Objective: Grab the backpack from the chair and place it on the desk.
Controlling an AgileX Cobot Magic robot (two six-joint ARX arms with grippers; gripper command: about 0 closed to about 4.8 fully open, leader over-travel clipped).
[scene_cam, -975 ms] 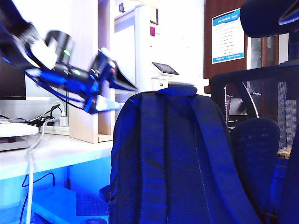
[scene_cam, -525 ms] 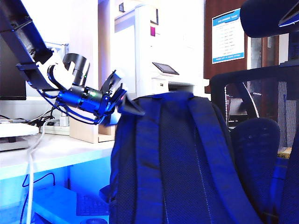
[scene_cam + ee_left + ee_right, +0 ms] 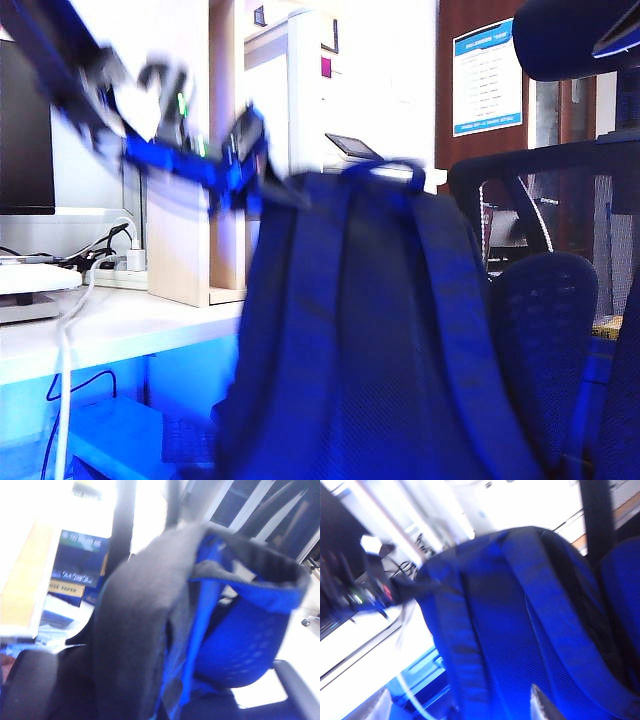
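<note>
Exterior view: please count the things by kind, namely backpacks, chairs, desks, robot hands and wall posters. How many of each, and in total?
Backpack: 1
Chair: 1
Desk: 1
Robot hand, the left hand shut at the backpack's upper left corner: 1; the right hand's fingertips show only in its wrist view
Wall poster: 1
Total: 5

In the exterior view motion blur is smearing the left tool [image 3: 262,185] at the upper corner of the backpack [image 3: 370,330], so its jaws and the exact contact are not reading clearly, and the frame's lower edge is cutting off the backpack's base. The backpack is hiding most of the chair [image 3: 560,300], and the frame is cropping the headrest. In the right wrist view only two blurred fingertips [image 3: 540,705] of the right tool [image 3: 455,705] are showing, and the worktop [image 3: 365,650] is smearing into white streaks.
</note>
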